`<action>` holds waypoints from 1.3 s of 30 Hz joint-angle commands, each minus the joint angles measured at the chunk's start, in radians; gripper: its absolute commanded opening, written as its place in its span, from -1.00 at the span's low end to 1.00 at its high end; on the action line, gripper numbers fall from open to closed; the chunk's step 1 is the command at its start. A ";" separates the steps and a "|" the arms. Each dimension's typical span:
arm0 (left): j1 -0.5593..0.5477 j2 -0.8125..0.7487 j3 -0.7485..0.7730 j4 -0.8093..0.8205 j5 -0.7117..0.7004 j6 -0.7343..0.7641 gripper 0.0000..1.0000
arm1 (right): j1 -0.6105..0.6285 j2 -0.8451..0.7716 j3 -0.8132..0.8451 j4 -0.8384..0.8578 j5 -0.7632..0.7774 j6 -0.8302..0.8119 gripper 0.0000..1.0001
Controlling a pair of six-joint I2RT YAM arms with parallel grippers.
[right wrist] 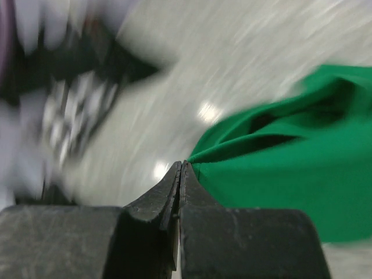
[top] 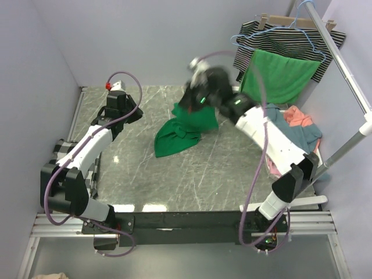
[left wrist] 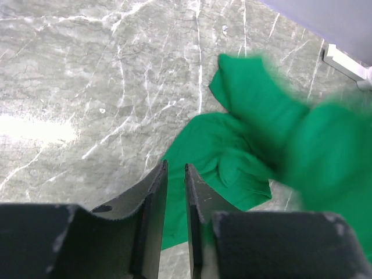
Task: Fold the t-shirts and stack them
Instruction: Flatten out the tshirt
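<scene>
Our left arm (top: 96,139) reaches forward on its own side, bent at the elbow. Our left hand (left wrist: 176,168) tilts downward, fingers a narrow slit apart, gripping nothing. Our right arm (top: 273,136) stretches toward the far middle, our right hand (right wrist: 181,164) pinched tight on the emerald green cotton t-shirt (right wrist: 279,174).

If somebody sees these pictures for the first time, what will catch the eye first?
The emerald green t-shirt, bunched at the middle of the marble table, with the right gripper shut on its far end. Next, the blue and coral shirts heaped at the table's right edge.
</scene>
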 commanded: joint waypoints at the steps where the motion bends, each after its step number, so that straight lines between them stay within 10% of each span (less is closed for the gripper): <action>1: 0.008 -0.044 -0.007 0.036 -0.009 -0.014 -0.52 | 0.221 -0.079 -0.231 0.028 -0.164 -0.086 -1.00; 7: 0.017 -0.063 -0.003 0.024 -0.021 -0.013 -0.54 | 0.355 -0.047 -0.431 0.116 -0.264 -0.042 -1.00; 11: 0.037 -0.087 -0.016 0.018 -0.023 -0.019 -0.47 | 0.376 -0.036 -0.440 0.101 -0.201 -0.043 -0.04; 16: 0.054 -0.107 -0.056 0.014 0.012 -0.014 -0.18 | 0.300 -0.096 -0.432 0.070 0.350 -0.059 0.83; 21: 0.048 -0.118 -0.179 0.076 0.153 -0.033 -0.30 | 0.071 0.045 -0.361 0.045 0.385 0.000 0.76; 39: -0.243 -0.144 -0.406 0.143 0.190 -0.151 -0.06 | -0.016 0.395 -0.141 0.010 0.180 0.055 0.69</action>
